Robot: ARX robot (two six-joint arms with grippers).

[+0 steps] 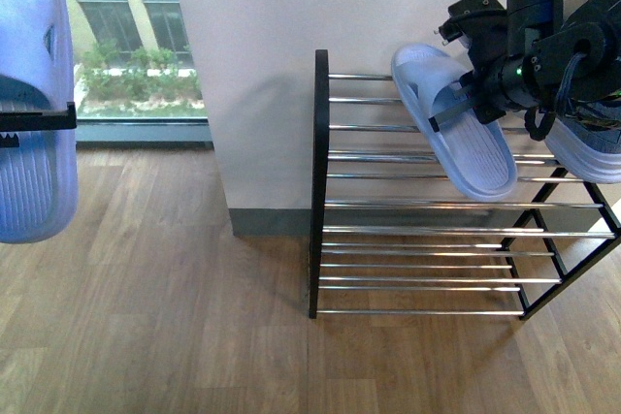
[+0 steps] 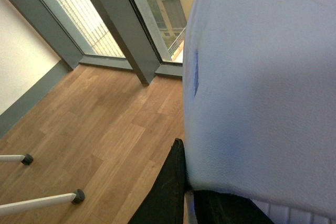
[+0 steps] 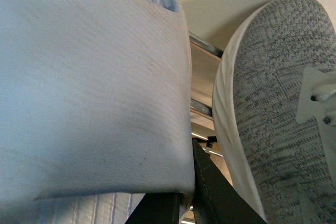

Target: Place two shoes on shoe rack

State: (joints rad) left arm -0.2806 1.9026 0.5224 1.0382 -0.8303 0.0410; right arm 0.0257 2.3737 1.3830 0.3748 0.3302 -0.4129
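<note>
While each tool pinches a sandal, the shoe rack (image 1: 427, 230) stands on wood floor (image 1: 146, 317) against a white wall (image 1: 262, 46).

One pale blue slide (image 1: 454, 123) lies tilted across the rack's (image 1: 318, 181) top bars. The other slide (image 1: 34, 94) hangs far left.

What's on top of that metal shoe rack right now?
On the shoe rack, a grey knit sneaker sits at its far right. The right gripper holds a blue sandal over the top bars; whether it touches them is unclear. The arm hides the rest.
</note>
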